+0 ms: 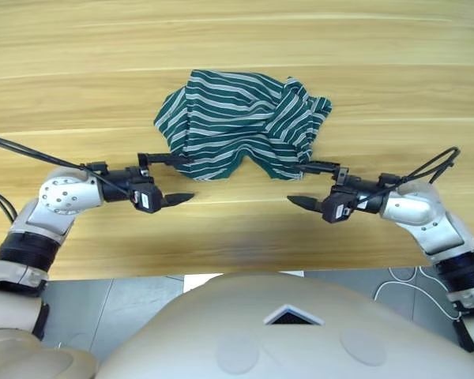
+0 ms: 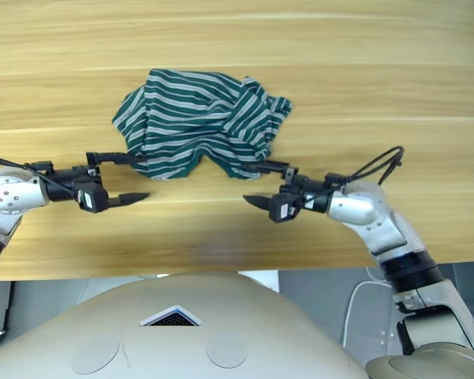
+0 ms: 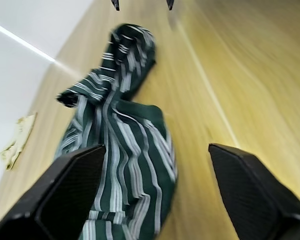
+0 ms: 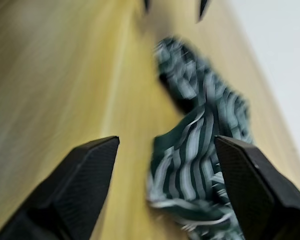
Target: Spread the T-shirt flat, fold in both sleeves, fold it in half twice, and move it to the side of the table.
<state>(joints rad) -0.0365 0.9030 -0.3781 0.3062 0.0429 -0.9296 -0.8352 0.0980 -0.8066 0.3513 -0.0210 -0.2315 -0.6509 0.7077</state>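
Jaws, two pairs, both spread wide, flank one crumpled striped T-shirt (image 1: 237,118) on one wooden table (image 1: 379,47).

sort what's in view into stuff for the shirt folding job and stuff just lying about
For the job:
T-shirt, crumpled on the table
left gripper, open at the shirt's near edge
right gripper, open at the shirt's near edge

Lying about:
pale scrap, off the table
white cable, on the floor

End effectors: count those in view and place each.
2. The left end effector, open, at the near left edge of the T-shirt; right end effector, open, at its near right edge.
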